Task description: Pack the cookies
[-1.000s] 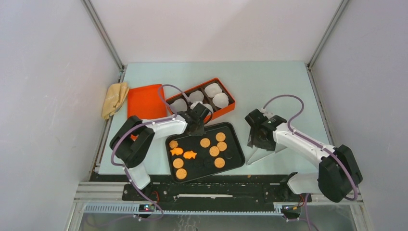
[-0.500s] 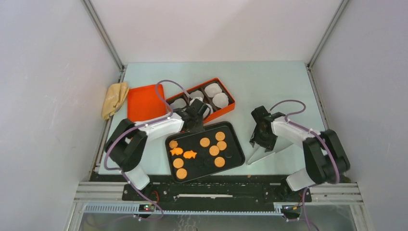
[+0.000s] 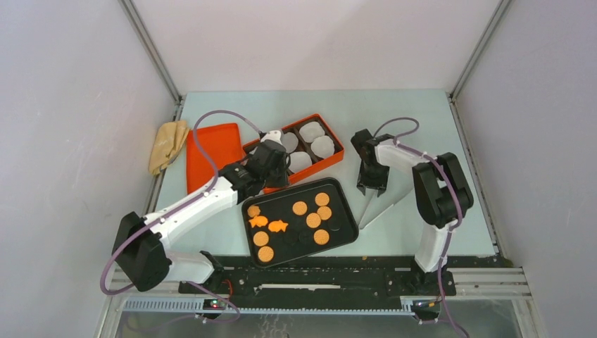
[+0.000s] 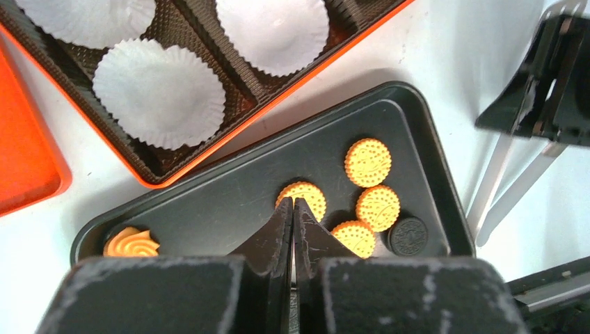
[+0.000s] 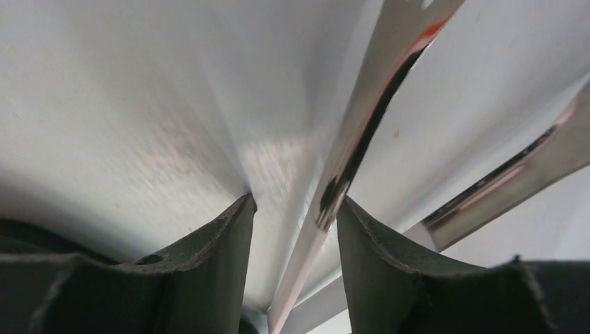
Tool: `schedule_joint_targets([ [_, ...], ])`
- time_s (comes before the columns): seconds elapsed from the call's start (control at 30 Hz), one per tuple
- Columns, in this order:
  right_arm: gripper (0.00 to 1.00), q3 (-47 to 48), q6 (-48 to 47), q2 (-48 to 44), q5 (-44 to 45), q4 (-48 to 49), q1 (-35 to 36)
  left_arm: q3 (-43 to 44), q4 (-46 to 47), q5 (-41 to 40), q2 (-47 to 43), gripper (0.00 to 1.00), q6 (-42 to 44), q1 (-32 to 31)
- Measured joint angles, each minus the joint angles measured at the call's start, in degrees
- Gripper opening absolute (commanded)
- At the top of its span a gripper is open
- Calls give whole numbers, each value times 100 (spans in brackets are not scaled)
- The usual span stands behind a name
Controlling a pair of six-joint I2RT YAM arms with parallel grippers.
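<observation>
The cookies lie on a black tray [image 3: 345,227]: several round orange ones [image 3: 322,199], two orange fish-shaped ones [image 3: 278,226], and a few dark round ones [image 3: 336,228]. My left gripper [image 3: 276,173] hovers over the tray's far edge, beside the orange box. In the left wrist view it [image 4: 293,203] is shut and empty, its tips over a round orange cookie [image 4: 312,197]. My right gripper [image 3: 370,184] is open. In the right wrist view it [image 5: 296,205] straddles one arm of the metal tongs [image 5: 369,125] lying on the table.
An orange box [image 3: 331,134] holds white paper liners [image 3: 322,146] in dark compartments behind the tray. Its orange lid [image 3: 211,149] lies to the left, beside a yellow cloth [image 3: 167,144]. The tongs [image 3: 384,204] lie right of the tray. White walls enclose the table.
My left arm has stretched out and its gripper has risen. My right gripper has moved back and left to the middle of one arm of the tongs.
</observation>
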Motion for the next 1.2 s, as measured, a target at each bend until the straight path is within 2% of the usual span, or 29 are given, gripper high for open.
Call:
schedule_joint_targets([
  [0.4,57,2055,-1818,1475,1381,-570,33,2,-240,-234,155,5,28,0],
  [0.7,57,3311,-2889,2210,1056,-452,-227,15,-111,-332,756,4,0,0],
  [0.83,59,4052,-2922,2579,1047,-407,-278,20,-66,-291,1067,4,-15,0],
  [0.97,62,4398,-2743,2636,1399,-361,-267,22,42,-125,1405,4,-68,0],
  [1.1,64,4225,-2371,2341,1591,-262,-264,55,310,103,1919,4,-142,0],
  [1.2,65,3545,-2009,1578,1587,-164,-262,155,424,170,2382,4,-153,0],
])
